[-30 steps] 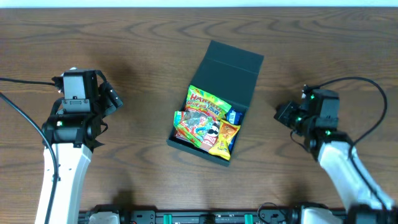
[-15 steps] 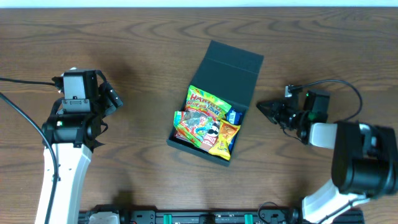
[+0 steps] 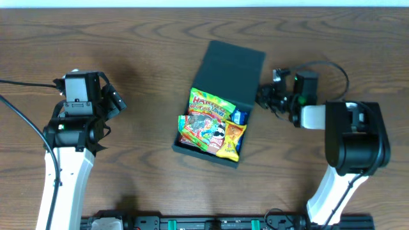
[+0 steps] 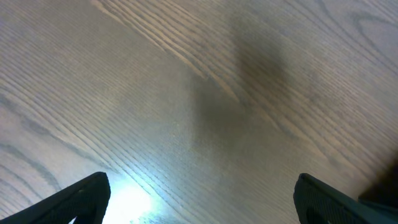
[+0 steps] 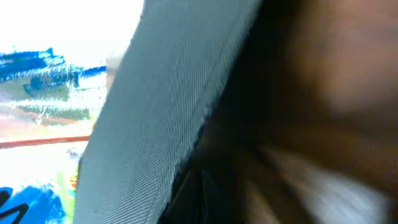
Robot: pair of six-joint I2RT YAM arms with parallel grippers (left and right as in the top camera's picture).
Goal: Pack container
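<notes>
Now the right tool [image 3: 262, 98] touches the container's [image 3: 233, 64] wall; it is closed. Left tool [image 3: 116, 101] gapes, well apart.

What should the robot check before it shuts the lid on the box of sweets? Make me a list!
1. Lid free to fold: ok, it stands open behind the sweets.
2. Snack packs all inside the box: ok, none lies on the table.
3. Packs low enough for the lid to shut: cannot tell, they are heaped up.
4. Right gripper in place: ok, it is right at the box's right edge, by the lid.
5. Right gripper open or shut: it is shut.
6. Left gripper out of the way: ok, it is open over bare table, well left of the box.
</notes>
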